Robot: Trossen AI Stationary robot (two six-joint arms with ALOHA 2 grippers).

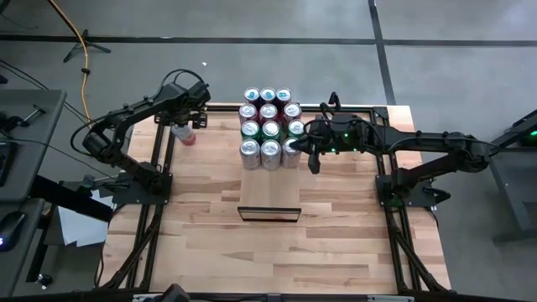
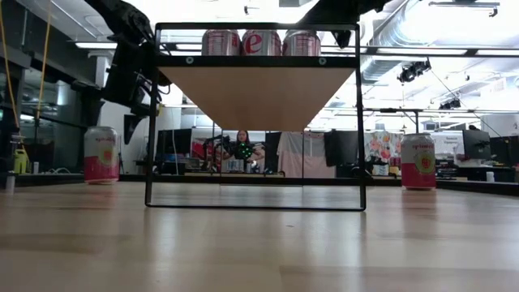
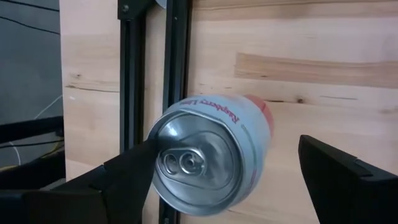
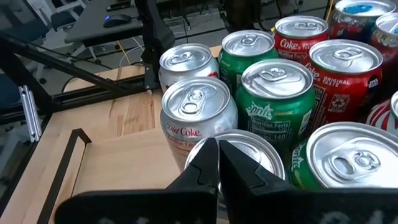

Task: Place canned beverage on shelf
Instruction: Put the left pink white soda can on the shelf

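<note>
A pink and white can (image 1: 185, 134) stands upright on the tabletop at the far left, also in the low view (image 2: 100, 154). My left gripper (image 1: 191, 117) hangs open just above it, pointing steeply down. In the left wrist view its two fingers stand on either side of the can's top (image 3: 199, 165). The shelf (image 1: 268, 189) is a pale panel on a dark frame in the table's middle, with several cans (image 1: 268, 126) standing on its far end. My right gripper (image 4: 217, 155) is shut and hovers over the near right can (image 4: 249, 146) of that group.
A second pink can (image 2: 418, 162) stands on the tabletop at the right in the low view. Red, green and silver cans (image 4: 277, 93) crowd the shelf's far end; its near half (image 1: 268, 197) is bare. Dark frame rails (image 3: 134, 74) run along the table's left edge.
</note>
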